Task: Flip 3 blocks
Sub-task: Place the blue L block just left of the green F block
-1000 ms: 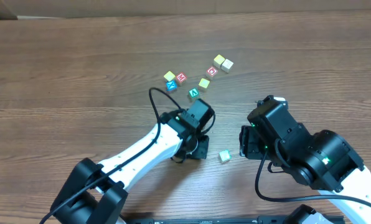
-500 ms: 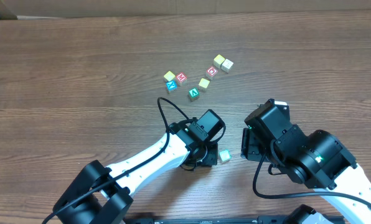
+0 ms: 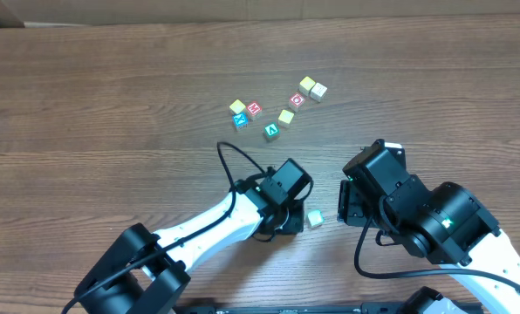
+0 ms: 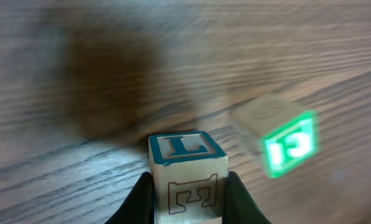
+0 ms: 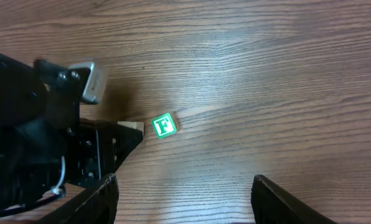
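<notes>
In the left wrist view my left gripper (image 4: 189,196) is shut on a whitish block (image 4: 187,152) that has a teal "L" on top and a dark outlined "E" facing the camera. It sits low over the table. Just to its right lies the green-and-white "F" block (image 4: 279,140), tilted and blurred. From overhead, the left gripper (image 3: 283,218) covers the held block, and the "F" block (image 3: 314,218) lies beside it. The green "A" block (image 3: 271,132) sits farther back. My right gripper (image 5: 185,202) is open and empty, with the "F" block (image 5: 165,126) ahead of it.
A cluster of other cubes lies at the back middle: yellow (image 3: 237,106), red "M" (image 3: 254,109), blue (image 3: 240,120), yellow-green (image 3: 286,116), red "O" (image 3: 297,99), yellow (image 3: 306,85) and cream (image 3: 318,90). The left arm (image 5: 36,143) fills the left of the right wrist view.
My left gripper has moved toward the near edge and to the right, ending close beside the "F" block. The right arm shifted only slightly. The "F" block stayed put.
</notes>
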Controlling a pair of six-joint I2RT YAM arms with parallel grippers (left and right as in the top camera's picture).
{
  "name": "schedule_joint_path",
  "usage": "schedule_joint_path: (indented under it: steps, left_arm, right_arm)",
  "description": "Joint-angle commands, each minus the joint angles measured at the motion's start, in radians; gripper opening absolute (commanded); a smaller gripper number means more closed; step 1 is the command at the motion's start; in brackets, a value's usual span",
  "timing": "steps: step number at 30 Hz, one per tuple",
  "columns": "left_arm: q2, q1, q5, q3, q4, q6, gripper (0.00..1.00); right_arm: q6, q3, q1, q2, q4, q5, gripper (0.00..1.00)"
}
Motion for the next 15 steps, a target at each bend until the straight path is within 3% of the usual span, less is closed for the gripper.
schedule_joint_path:
  steps: [1, 15]
  left_arm:
    - [-0.001, -0.001, 0.01, -0.039, 0.027, -0.028, 0.09]
    - [-0.001, -0.001, 0.024, -0.042, 0.12, -0.012, 0.12]
  right_arm:
    - [0.022, -0.003, 0.001, -0.007, -0.001, -0.002, 0.69]
    - [0.025, -0.003, 0.001, -0.007, 0.003, -0.024, 0.7]
